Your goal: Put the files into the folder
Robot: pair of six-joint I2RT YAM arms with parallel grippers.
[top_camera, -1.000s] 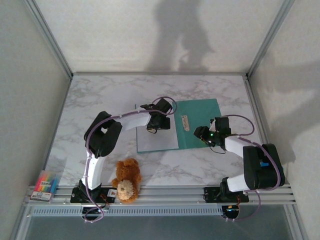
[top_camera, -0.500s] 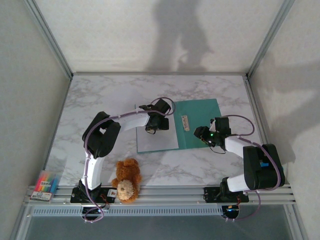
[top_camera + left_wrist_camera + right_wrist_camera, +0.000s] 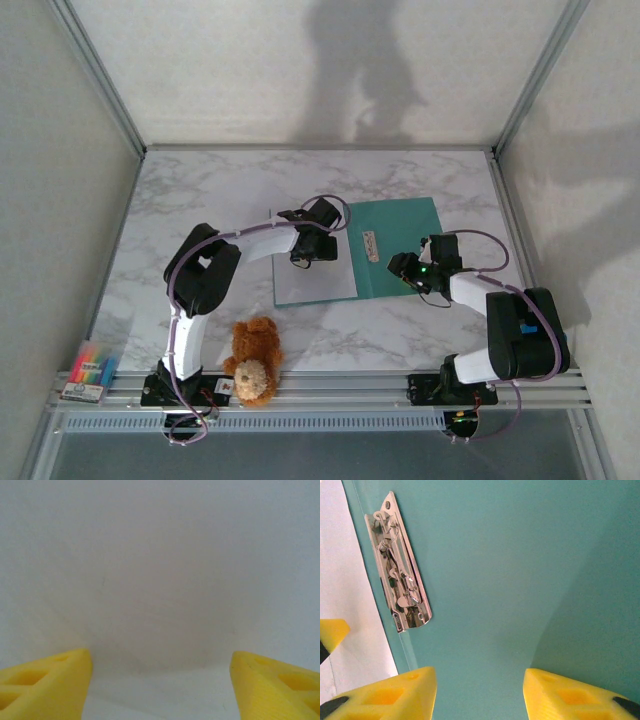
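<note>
Thin flat teal rectangular folder (image 3: 410, 235) lies open, silver metal clip (image 3: 400, 575) near its middle. Plain white paper sheets (image 3: 320, 285) lie flat left of clip. Left gripper (image 3: 160, 655) over sheets, jaws wide, empty. Right gripper (image 3: 477, 675) over folder's teal face, jaws part-spread, gripping nothing.

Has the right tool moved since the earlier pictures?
No. In the top view the right tool stays at the same spot over the folder, just right of its metal clip.
</note>
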